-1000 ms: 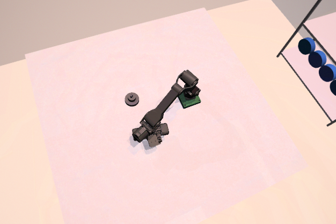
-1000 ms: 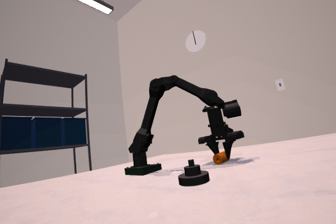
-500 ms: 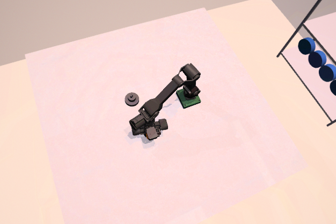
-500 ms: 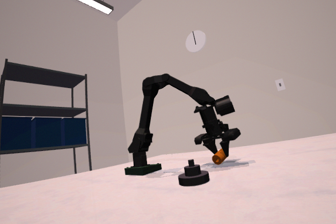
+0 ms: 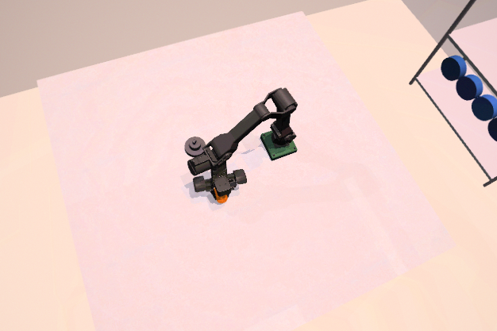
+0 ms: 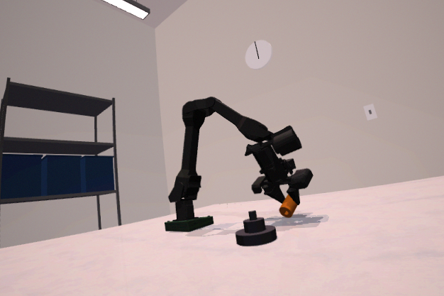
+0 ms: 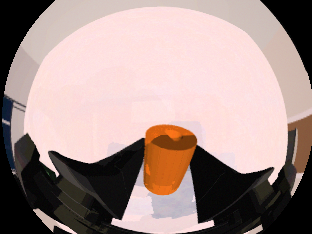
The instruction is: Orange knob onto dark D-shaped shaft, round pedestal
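Note:
The orange knob (image 5: 221,198) (image 6: 287,206) (image 7: 167,170) is a cylinder, held tilted just above the table. Its holed end faces down and toward the camera in the exterior view. My gripper (image 5: 219,194) (image 6: 291,200) (image 7: 170,145) is shut on the knob, with a black finger on each side of it in the wrist view. The round dark pedestal (image 5: 188,150) (image 6: 256,237) stands apart from the knob, with its shaft (image 5: 194,141) (image 6: 252,214) upright and bare. The shaft's flat side cannot be made out. The pedestal does not show in the wrist view.
The arm's green base (image 5: 284,152) (image 6: 189,224) stands to the right of the pedestal in the top view. The forearm and wrist reach close beside the pedestal in that view. A shelf rack (image 5: 431,58) (image 6: 115,163) with blue bins stands off beyond the pale work surface.

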`<state>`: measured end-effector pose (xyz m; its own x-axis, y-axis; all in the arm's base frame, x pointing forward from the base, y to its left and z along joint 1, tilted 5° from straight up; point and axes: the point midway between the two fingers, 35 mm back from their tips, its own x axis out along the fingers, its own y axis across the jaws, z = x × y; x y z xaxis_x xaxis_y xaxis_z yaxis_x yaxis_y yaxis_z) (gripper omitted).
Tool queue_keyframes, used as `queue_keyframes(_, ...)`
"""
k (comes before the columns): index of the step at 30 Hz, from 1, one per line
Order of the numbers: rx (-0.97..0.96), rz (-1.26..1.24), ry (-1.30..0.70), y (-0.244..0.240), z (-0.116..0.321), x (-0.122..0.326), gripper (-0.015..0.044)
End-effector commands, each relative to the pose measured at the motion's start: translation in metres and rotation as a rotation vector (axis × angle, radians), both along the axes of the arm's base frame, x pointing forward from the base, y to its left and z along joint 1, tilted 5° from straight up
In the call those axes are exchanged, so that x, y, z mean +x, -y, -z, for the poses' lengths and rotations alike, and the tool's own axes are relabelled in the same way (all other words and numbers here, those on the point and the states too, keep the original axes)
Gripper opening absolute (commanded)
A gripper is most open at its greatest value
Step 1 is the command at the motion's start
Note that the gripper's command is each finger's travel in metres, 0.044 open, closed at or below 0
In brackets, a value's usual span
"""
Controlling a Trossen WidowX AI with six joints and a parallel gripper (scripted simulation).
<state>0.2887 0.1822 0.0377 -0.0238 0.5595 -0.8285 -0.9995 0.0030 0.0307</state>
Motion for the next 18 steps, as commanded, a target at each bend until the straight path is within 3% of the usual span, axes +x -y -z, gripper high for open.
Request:
queue_keyframes(1, 0.062, 0.0, 0.004, 0.005, 0.0, -0.001, 0.0179)
queue_keyframes(18, 0.354, 0.009, 0.005, 0.024, 0.001, -0.001, 0.0179)
